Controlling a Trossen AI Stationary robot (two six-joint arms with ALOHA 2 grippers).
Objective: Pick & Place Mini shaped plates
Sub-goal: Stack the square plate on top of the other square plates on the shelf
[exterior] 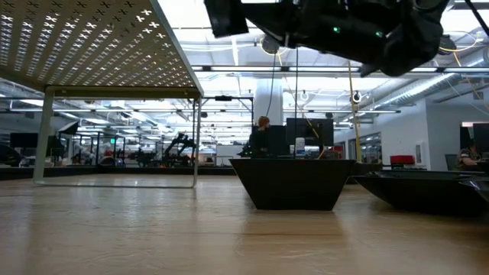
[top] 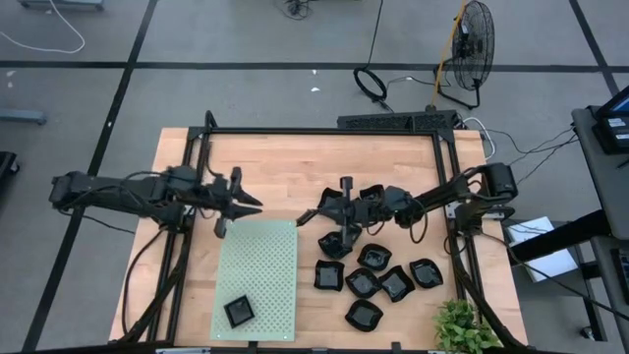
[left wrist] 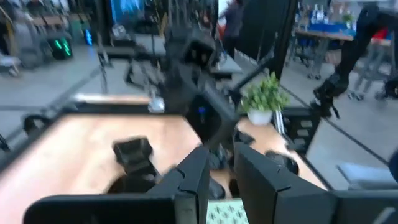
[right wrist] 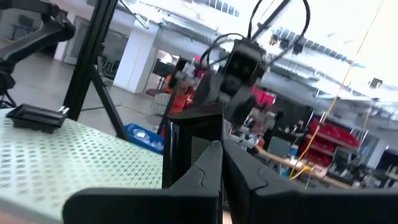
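Observation:
Several glossy black mini plates (top: 373,258) sit flat on the wood in the table's right half, and one more (top: 239,312) lies on the pale green perforated rack (top: 257,280). My right gripper (top: 310,216) reaches toward the table's left, short of the rack's right edge. It is shut on a black plate (right wrist: 193,143). My left gripper (top: 257,206) hovers over the rack's far edge and points right. Its fingers (left wrist: 193,177) stand a narrow gap apart with nothing between them. My right gripper pinches the black plate by its rim (right wrist: 214,134), right at the fingertips (right wrist: 211,163). The fingers come level from the table's right side. The plate stands on edge beyond the fingertips, off to one side of them, and is lifted clear of the table.
The black frame rails (top: 324,131) run along the far edge and down both sides of the table. A small potted plant (top: 464,329) stands at the near right corner. Bare wood lies beyond the rack and between it and the plates. In the low view, two plates (exterior: 290,183) rest on the table.

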